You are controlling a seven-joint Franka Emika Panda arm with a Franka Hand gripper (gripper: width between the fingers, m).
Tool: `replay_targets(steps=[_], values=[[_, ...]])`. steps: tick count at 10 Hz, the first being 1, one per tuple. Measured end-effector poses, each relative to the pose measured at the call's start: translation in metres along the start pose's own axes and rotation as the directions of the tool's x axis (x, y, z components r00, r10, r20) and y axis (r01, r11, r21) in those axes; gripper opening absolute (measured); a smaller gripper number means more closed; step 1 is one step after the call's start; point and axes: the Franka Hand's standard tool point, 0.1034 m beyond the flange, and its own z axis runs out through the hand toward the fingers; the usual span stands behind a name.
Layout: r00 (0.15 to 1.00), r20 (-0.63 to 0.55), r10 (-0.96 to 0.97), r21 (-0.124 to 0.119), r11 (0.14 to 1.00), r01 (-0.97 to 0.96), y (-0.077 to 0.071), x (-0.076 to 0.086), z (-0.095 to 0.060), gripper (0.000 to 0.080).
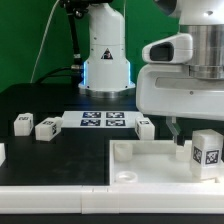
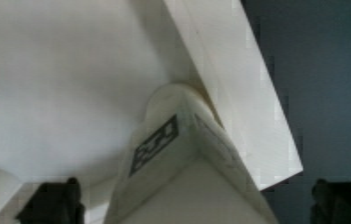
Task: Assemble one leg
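Black surface (image 1: pixel 60 150), green backdrop behind it, white robot base (image 1: pixel 105 60) at 12 o'clock in the exterior view. The marker board (image 1: pixel 105 121) lies flat at centre, just past the tray. Big white tray-like piece (image 1: pixel 135 165) fills 5 to 6 o'clock, with its rim toward the camera.

The leg (image 1: pixel 206 150) is at 3 o'clock, upright over the tray's right-hand part, tag facing the camera. Can't tell if it is seated in a socket. The arm's white wrist housing (image 1: pixel 185 80) hangs above it. One dark finger (image 1: pixel 175 128) comes down just beside the leg on its 9 o'clock side; the second finger is hidden here.

Three other legs lie loose on the surface: one (image 1: pixel 22 122) and another (image 1: pixel 47 127) at 9 o'clock, close together, and one (image 1: pixel 145 127) at the marker board's 3 o'clock end. A white piece (image 1: pixel 2 152) is cut off at the frame edge near 8 o'clock and is unclear.

Only the wrist view shows both fingers (image 2: pixel 47 200): dark tips set wide apart, with the leg (image 2: pixel 172 150) between them and a gap visible on each side. The jaws are spread and hold nothing. The tag shows edge-on and blurred. A white tray wall (image 2: pixel 225 60) runs past the leg, and dark surface (image 2: pixel 332 60) lies beyond it. This view shows none of the room.
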Motion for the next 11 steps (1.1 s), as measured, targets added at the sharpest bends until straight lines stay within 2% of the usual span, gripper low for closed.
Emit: replay_targets(steps=[4, 5, 6, 7, 11], values=[[0.932, -0.022, -0.362, -0.002, 0.932, 0.362, -0.0003, 0.0013, 0.0017, 0.0638], [0.932, -0.022, -0.361, -0.002, 0.932, 0.361, -0.0003, 0.0013, 0.0018, 0.0638], [0.932, -0.021, -0.361, -0.002, 0.932, 0.361, -0.0003, 0.0012, 0.0018, 0.0422], [0.932, -0.022, -0.361, -0.003, 0.933, 0.361, 0.0002, 0.0016, 0.0017, 0.0288], [0.953, -0.021, -0.304, -0.001, 0.953, 0.304, 0.0005, 0.0017, 0.0019, 0.0291]])
